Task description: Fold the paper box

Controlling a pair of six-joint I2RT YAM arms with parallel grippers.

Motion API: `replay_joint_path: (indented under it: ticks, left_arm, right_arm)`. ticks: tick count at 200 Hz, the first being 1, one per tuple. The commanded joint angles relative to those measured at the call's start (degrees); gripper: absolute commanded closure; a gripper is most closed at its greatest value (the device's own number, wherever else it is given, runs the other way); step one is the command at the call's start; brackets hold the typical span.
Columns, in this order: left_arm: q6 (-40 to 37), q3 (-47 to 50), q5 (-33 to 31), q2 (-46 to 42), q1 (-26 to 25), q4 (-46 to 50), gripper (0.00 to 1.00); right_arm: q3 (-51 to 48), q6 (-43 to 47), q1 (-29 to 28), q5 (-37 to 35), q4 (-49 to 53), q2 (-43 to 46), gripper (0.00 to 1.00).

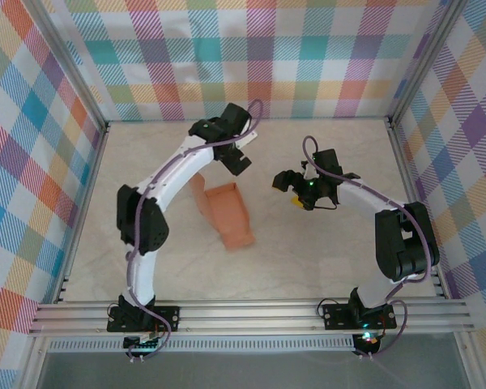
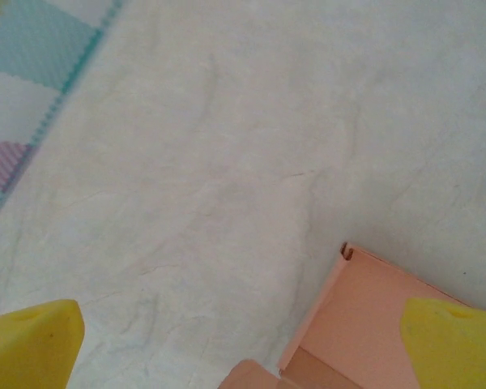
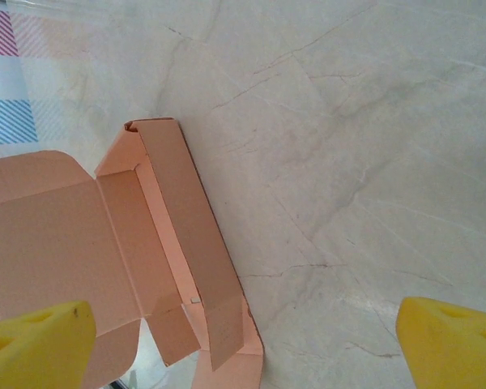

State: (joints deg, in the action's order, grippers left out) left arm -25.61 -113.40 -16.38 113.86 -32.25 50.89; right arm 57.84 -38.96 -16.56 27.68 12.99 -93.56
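The salmon-orange paper box lies partly folded on the pale marbled table, with nothing holding it. In the right wrist view the paper box has a wide flat panel, one long wall folded up and small end tabs. My left gripper hovers just behind the box, open. Its yellow fingertips stand wide apart, and a corner of the paper box sits low between them, untouched. My right gripper is to the box's right, open, its yellow fingertips spread with the box's right edge between them.
Metal rails run along the near table edge by the arm bases. Checked fabric walls enclose the left, back and right sides. Bare table lies in front of the box.
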Motion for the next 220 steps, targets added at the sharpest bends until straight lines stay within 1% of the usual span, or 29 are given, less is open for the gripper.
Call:
replay_joint_path:
  ticks: [1, 21, 37, 53, 66, 81, 91, 103, 112, 117, 123, 137, 143, 152, 164, 173, 182, 195, 198, 201, 213, 215, 220]
  left_arm:
    - [11.1, 9.5, -3.5, -11.7, 3.4, -10.4, 0.00]
    - [19.7, 19.3, -5.1, -22.4, 7.1, -15.0, 0.00]
    - [26.3, 27.5, -5.8, -30.5, 11.0, -17.2, 0.00]
    - [33.6, 35.2, -4.0, -36.9, 16.9, -17.2, 0.00]
    - [38.8, 41.1, -2.7, -40.6, 21.5, -17.1, 0.00]
    - [43.4, 47.2, -1.1, -43.4, 26.1, -17.3, 0.06]
    - [46.8, 51.0, 1.6, -44.4, 28.8, -18.3, 0.10]
    - [51.4, 55.8, 5.6, -44.5, 30.8, -20.3, 0.20]
    - [54.1, 58.8, 7.9, -43.8, 30.9, -22.6, 0.30]
    - [55.2, 61.0, 9.7, -43.2, 30.9, -24.2, 0.33]
    - [57.1, 62.7, 12.8, -42.1, 30.9, -26.4, 0.36]
    - [60.3, 66.6, 18.5, -39.0, 30.4, -32.9, 0.40]
    - [61.1, 67.6, 19.5, -37.7, 29.7, -34.4, 0.45]
    - [61.7, 67.8, 19.1, -35.7, 28.1, -37.0, 0.47]
    - [61.5, 66.7, 18.3, -32.9, 26.1, -37.3, 0.49]
    - [61.4, 65.6, 18.5, -30.6, 25.0, -37.6, 0.53]
    - [61.3, 64.7, 18.9, -28.1, 24.2, -37.8, 0.58]
    - [61.0, 63.2, 19.8, -25.0, 23.3, -37.9, 0.60]
    - [61.0, 63.0, 19.9, -24.4, 23.1, -38.1, 0.62]
    - [60.9, 62.8, 20.1, -23.8, 22.7, -38.3, 0.66]
    - [61.0, 62.1, 20.3, -22.1, 21.9, -39.0, 0.72]
    - [60.9, 62.0, 20.3, -21.7, 21.8, -39.1, 0.74]
    - [60.9, 61.6, 20.4, -20.9, 21.6, -39.1, 0.77]
  right_arm:
    - [0.1, 1.8, 0.3, 0.0, -0.6, -0.4, 0.04]
    - [0.5, 2.7, 0.3, -0.3, -0.8, -1.2, 0.04]
    - [0.9, 3.8, 0.3, -0.5, -1.1, -1.7, 0.04]
    - [1.4, 5.7, 0.3, -1.4, -1.3, -2.0, 0.05]
    - [2.6, 6.7, 0.2, -3.0, -0.3, -2.9, 0.06]
    - [4.0, 7.4, 0.1, -4.2, 0.4, -4.3, 0.10]
    - [4.9, 7.4, 0.0, -4.8, 0.4, -5.5, 0.14]
    - [6.6, 7.5, -0.3, -4.8, 0.4, -7.7, 0.21]
    - [8.5, 7.4, -0.9, -4.8, 0.9, -9.6, 0.29]
    - [9.2, 7.5, -1.2, -4.9, 1.1, -11.2, 0.32]
    - [11.0, 7.5, -1.9, -5.2, 1.3, -12.4, 0.36]
    - [14.5, 7.5, -3.5, -6.4, 2.2, -16.1, 0.49]
    - [16.3, 7.4, -4.2, -6.9, 2.8, -17.8, 0.53]
    - [18.9, 7.3, -5.0, -7.4, 3.7, -20.3, 0.61]
    - [21.8, 7.1, -6.2, -8.3, 4.1, -23.0, 0.65]
    - [23.8, 7.0, -6.9, -8.8, 4.6, -24.9, 0.70]
    - [25.7, 7.0, -7.5, -8.9, 5.1, -26.6, 0.73]
    - [27.9, 6.7, -8.5, -8.8, 5.5, -28.6, 0.76]
    - [28.3, 6.6, -8.7, -8.8, 5.5, -29.0, 0.77]
    - [28.6, 6.5, -9.0, -8.8, 5.6, -29.3, 0.77]
    - [29.8, 6.0, -9.8, -8.8, 5.8, -30.5, 0.79]
    - [30.0, 6.0, -9.9, -8.8, 5.8, -30.7, 0.79]
    - [30.3, 5.9, -10.2, -8.9, 5.8, -31.1, 0.79]
